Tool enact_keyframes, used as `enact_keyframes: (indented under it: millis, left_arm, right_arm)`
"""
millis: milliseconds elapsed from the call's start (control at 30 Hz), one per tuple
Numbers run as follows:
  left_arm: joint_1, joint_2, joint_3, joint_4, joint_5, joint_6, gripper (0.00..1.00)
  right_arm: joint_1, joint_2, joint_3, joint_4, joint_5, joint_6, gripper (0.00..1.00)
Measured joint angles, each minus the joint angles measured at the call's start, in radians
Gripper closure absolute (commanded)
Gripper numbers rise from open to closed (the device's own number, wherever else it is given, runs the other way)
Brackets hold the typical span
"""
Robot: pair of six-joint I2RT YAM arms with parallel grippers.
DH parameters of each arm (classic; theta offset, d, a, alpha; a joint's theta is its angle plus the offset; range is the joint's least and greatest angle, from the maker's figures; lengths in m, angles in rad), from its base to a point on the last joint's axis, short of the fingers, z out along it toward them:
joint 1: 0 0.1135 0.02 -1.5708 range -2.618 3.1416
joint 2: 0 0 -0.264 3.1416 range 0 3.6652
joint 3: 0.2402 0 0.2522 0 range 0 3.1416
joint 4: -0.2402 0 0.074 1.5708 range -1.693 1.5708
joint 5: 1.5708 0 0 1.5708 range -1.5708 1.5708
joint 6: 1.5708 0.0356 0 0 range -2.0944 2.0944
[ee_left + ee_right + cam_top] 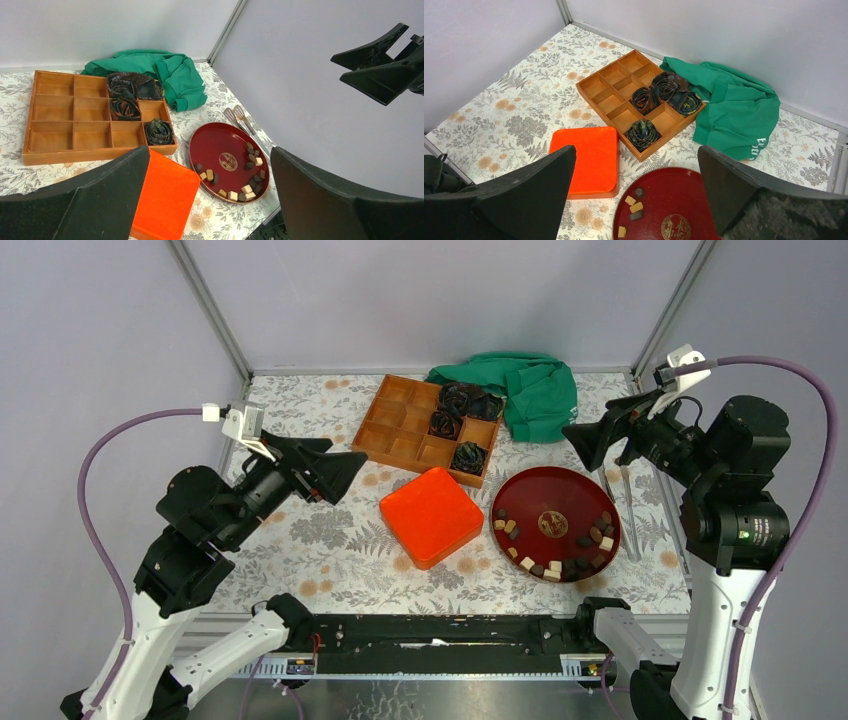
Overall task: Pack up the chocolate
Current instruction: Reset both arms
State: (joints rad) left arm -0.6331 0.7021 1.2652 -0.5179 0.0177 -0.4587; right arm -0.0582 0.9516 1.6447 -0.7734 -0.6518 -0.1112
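Top external view: chocolate on the red plate, both grippers raised and empty

We find the small chocolate pieces (pixel 510 527), dark brown, tan and cream cubes and lumps, scattered along the rim of a round, glossy dark-red lacquer plate (pixel 545 495) at the right front of the table. The right gripper (pixel 598 435) hangs raised near the plate's far right rim, jaws spread wide with nothing between them. In its wrist view a few pieces show between its two black wedge-shaped fingers (pixel 524 190).

The left gripper (pixel 325 468) is likewise parted and empty, well apart from the chocolate, with a smooth orange-red square box with rounded corners (pixel 431 516) lying between.

Behind that box we see a wooden tray of square compartments (pixel 400 425), with black crinkled rosette bundles (pixel 460 400) in its right-hand cells. A crumpled green cloth (pixel 530 390) touches the tray's far right corner. Slim metal tongs (pixel 628 520) lie just right of the plate on the floral-print table cover (pixel 300 540).
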Motion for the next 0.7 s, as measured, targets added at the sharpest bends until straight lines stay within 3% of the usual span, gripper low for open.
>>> enact_keyframes:
  millis: [700]
  left_arm:
    - [0.000,0.000,-0.024,-0.015,-0.024,0.019,0.01]
  right_arm:
    - [-0.001,-0.003,-0.027,0.001,0.026,-0.007,0.00]
